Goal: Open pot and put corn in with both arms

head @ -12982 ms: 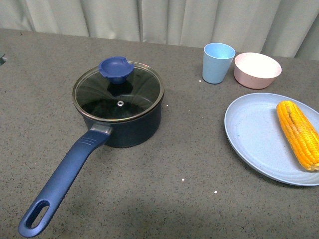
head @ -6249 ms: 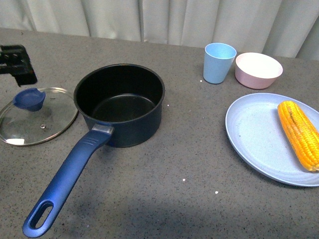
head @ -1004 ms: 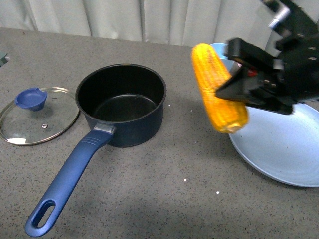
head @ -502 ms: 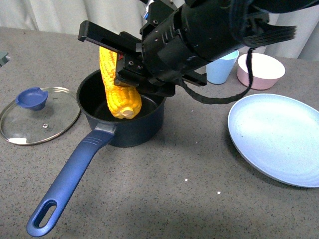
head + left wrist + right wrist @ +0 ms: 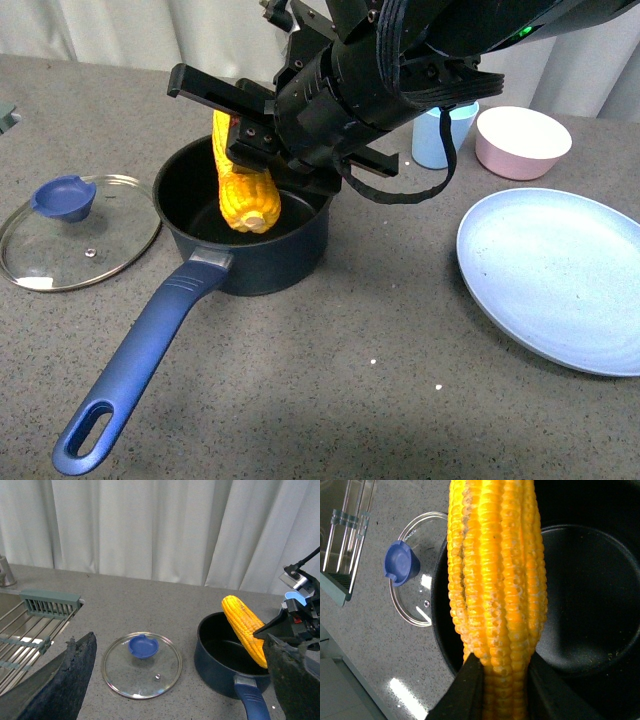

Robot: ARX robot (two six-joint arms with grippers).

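From the front view, I saw the right gripper pinching the corn nearly upright, blunt end down inside the open pot. The left wrist view showed the left gripper spread and empty, and the lid lying beside the pot. The right wrist view showed neat yellow-orange kernel rows between black fingers.

Front camera looks down; all 3 views share the pot.

my black right end effector | yellow-orange tapered corn cob, kernels in rows | dark navy round saucepan, black inside, blue handle | clear glass lid, blue knob | pale blue round plate, faintly speckled | grey flecked counter
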